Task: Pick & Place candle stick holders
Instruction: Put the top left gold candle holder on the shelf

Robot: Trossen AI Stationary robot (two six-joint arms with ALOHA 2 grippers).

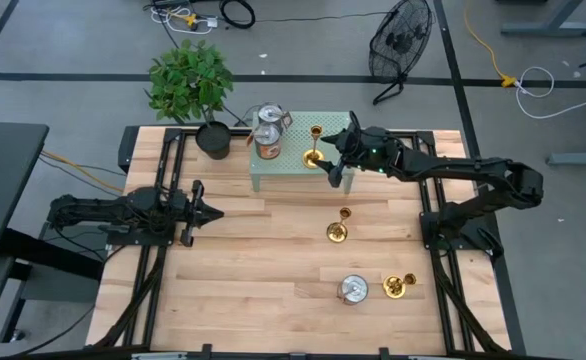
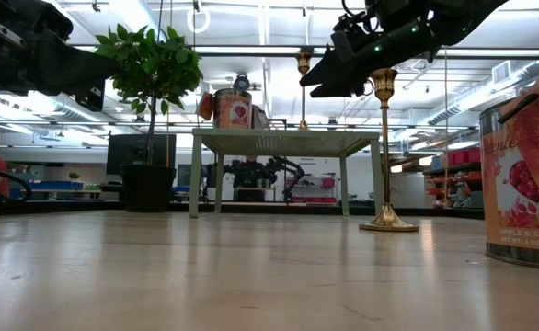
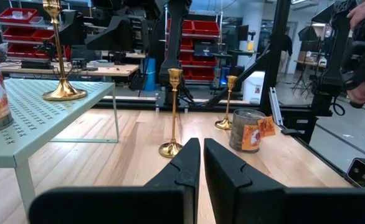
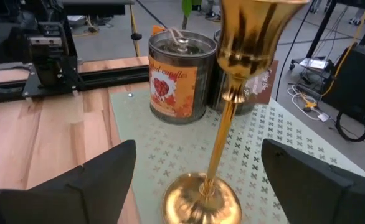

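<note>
One gold candle stick holder (image 4: 223, 118) stands upright on its round base on the pale green stand (image 1: 291, 168). My right gripper (image 4: 198, 155) is open at it, one finger on each side of the stem and clear of it; from above, the gripper (image 1: 331, 168) is at the stand's right end. Two more holders (image 1: 338, 229) (image 1: 398, 286) stand on the wooden table. My left gripper (image 3: 201, 163) is shut and holds nothing. It waits level at the table's left side (image 1: 199, 206).
Two candle tins (image 1: 268, 132) stand on the stand's left part. A third tin (image 1: 352, 290) sits on the table by the near-right holder. A potted plant (image 1: 195, 90) stands at the far left. Bare wood lies in the table's middle.
</note>
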